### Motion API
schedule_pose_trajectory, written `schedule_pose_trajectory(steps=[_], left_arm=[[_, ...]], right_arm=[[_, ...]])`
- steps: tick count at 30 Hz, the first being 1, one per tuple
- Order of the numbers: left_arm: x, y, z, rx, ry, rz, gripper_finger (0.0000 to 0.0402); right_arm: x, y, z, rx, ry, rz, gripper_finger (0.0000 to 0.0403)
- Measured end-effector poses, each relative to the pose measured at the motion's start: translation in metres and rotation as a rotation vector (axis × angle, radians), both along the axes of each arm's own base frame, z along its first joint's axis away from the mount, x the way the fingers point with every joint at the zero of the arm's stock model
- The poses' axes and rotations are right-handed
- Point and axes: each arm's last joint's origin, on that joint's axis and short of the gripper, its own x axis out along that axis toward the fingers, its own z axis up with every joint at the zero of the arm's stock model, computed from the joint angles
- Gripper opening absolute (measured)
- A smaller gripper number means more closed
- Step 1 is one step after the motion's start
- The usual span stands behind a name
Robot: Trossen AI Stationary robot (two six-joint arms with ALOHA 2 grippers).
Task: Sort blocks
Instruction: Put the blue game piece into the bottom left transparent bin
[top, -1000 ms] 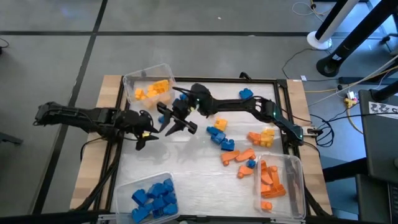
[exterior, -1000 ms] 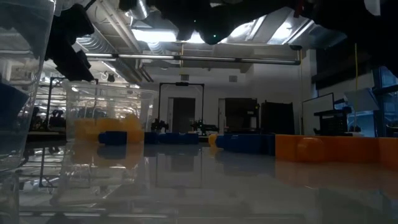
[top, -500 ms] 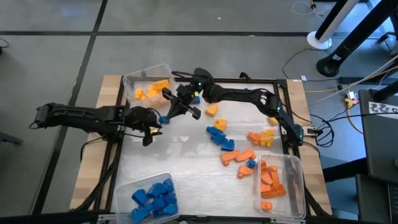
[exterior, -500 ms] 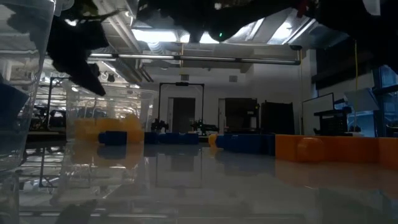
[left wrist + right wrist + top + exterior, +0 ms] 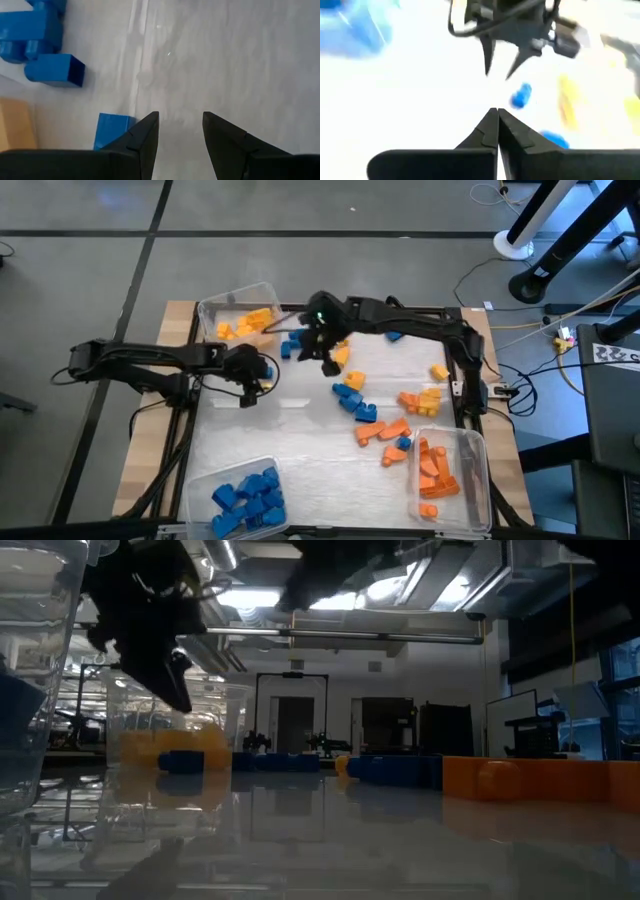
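A small blue studded plastic brick [image 5: 265, 368] lies on the white tabletop [image 5: 300, 440] just beside the left gripper [image 5: 249, 388]. The gripper has slid in toward it over the past second. In the left wrist view, the gripper's fingers [image 5: 145, 132] stand partly open with only bare table between them, and the brick [image 5: 112, 131] sits just outside one finger.

The right gripper [image 5: 323, 352] has snapped shut since a second ago and swung back toward the far side of the table. It is now near the clear plastic bin of yellow bricks [image 5: 208, 312]. Its fingertips [image 5: 490, 122] meet with nothing held between them, so this brick looks to be the left arm's job, likely bound for the clear bin of blue bricks [image 5: 262, 464].

A loose spread of blue, orange and yellow bricks [image 5: 372, 420] waits unsorted at centre right, beside the clear bin of orange bricks [image 5: 470, 442].

The right wrist view is smeared by motion and shows the left gripper [image 5: 499, 67] and the brick [image 5: 521, 95] only as blurs. The low view gives only dark arm silhouettes overhead. The right arm covers some bricks at the table's far edge, and whether the left finger touches the brick cannot be told.
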Motion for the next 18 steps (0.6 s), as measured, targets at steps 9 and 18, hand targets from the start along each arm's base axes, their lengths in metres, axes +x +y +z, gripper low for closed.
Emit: schedule_pose_trajectory(steps=[9,18], left_arm=[[0.012,0.013,-0.024,0.074,0.135,0.004,0.0143],[0.014,0.018,-0.031,0.2,0.199,0.046,0.0144]], right_arm=[[-0.03,0.043,0.022,-0.22,0.15,-0.095,0.0016],[-0.048,0.044,0.017,-0.302,0.341,-0.2,0.0016]])
